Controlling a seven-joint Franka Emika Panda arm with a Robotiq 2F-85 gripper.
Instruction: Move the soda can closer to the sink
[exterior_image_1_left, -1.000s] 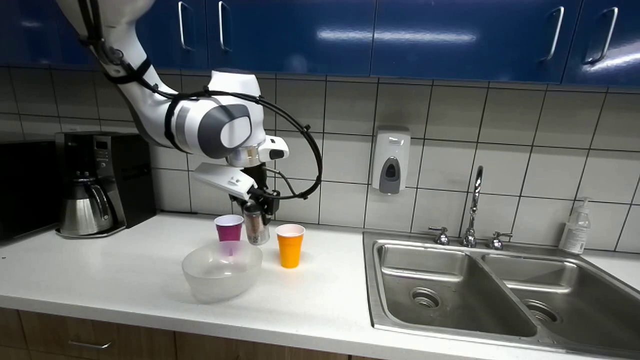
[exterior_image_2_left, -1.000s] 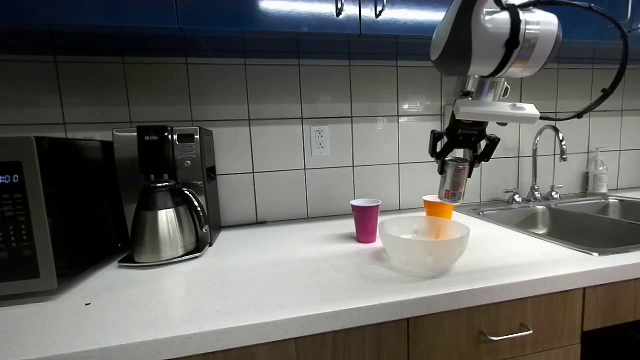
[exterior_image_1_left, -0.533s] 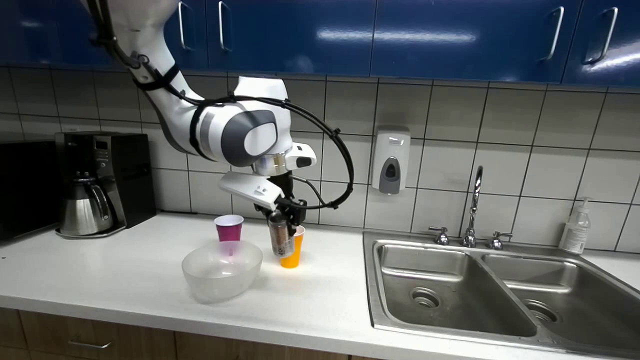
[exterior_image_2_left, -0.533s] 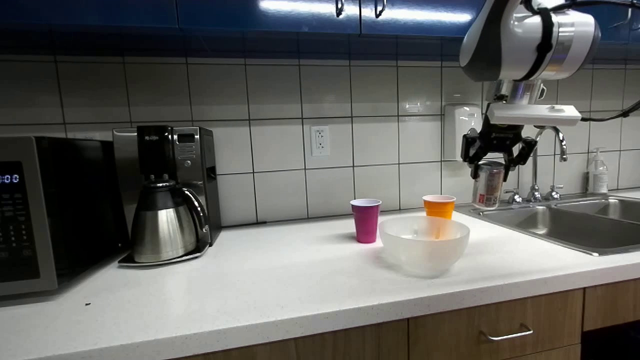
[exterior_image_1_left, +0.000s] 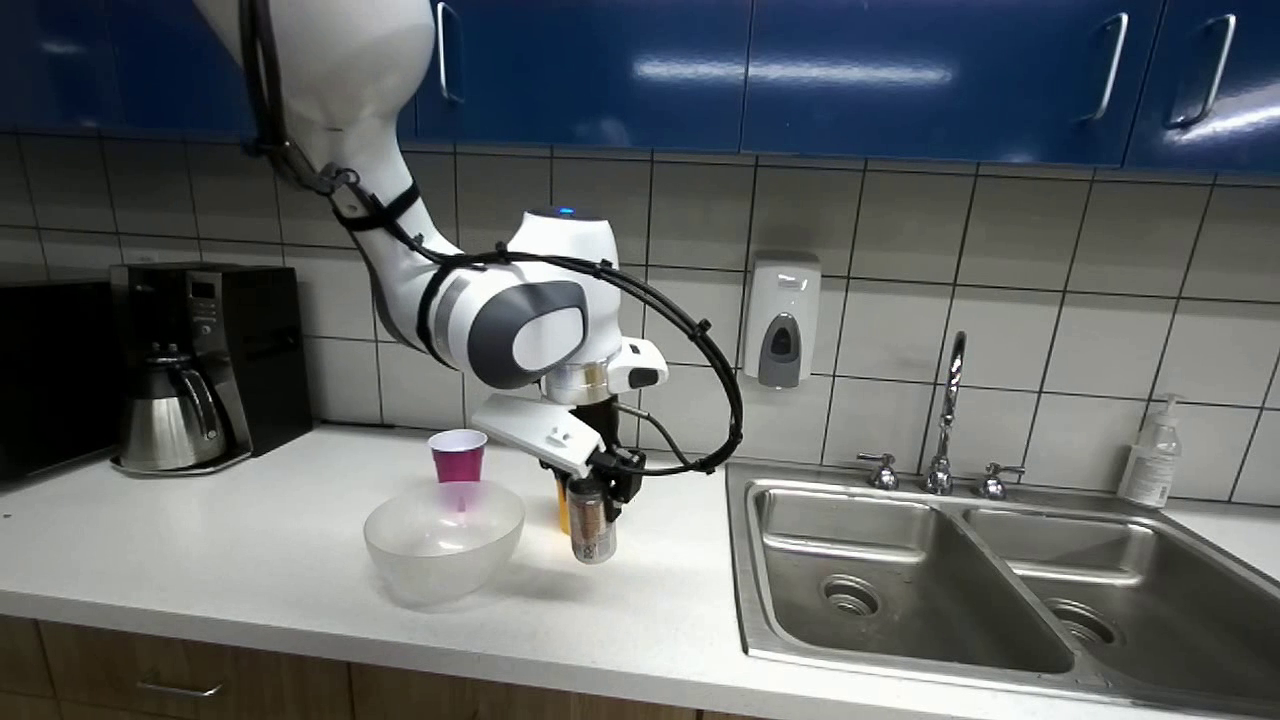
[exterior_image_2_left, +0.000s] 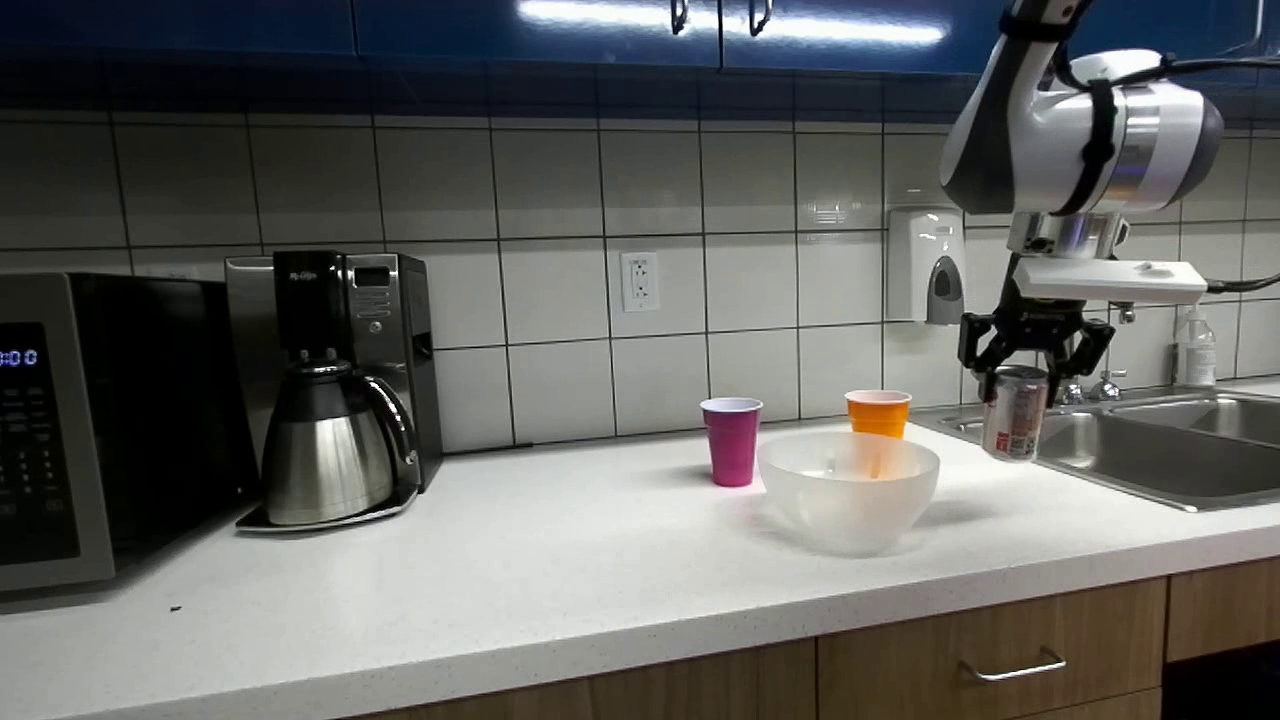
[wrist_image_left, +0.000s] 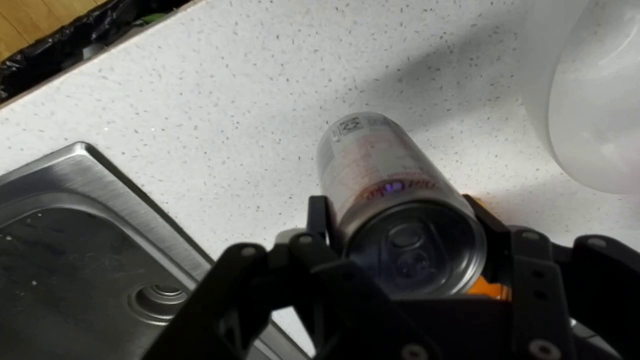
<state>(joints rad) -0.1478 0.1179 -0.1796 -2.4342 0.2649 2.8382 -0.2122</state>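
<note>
Your black two-finger gripper (exterior_image_2_left: 1021, 391) is pinching the silvery-grey metal soda can (exterior_image_2_left: 1013, 430) near its top, jaws pressed in from both sides. Can's close to upright, slight lean; wrist view gives you its lid. You're holding it raised over the speckled white countertop (exterior_image_2_left: 560, 560), between the frosted, see-through round bowl (exterior_image_2_left: 845, 510) and the stainless steel double-basin sink (exterior_image_1_left: 752, 570), apart from both. Orange tapered cup (exterior_image_2_left: 880, 412) is upright, behind the can in an exterior view, mostly hidden there by can and gripper. Purple-pink tapered cup (exterior_image_2_left: 732, 445) is upright too, near the bowl. Tall curved chrome faucet (exterior_image_1_left: 947, 420) stands at the sink's back edge; clear pump bottle with white label (exterior_image_1_left: 1152, 460) by the sink's back corner. White-and-grey plastic dispenser (exterior_image_1_left: 783, 310) is mounted on the pale square wall tiles (exterior_image_1_left: 895, 330). Well apart from your can: black-and-steel coffee maker (exterior_image_2_left: 405, 300) with a metal carafe (exterior_image_2_left: 330, 455), beside the black-and-grey microwave (exterior_image_2_left: 150, 420). Glossy blue cabinets (exterior_image_1_left: 600, 70) run above.
</note>
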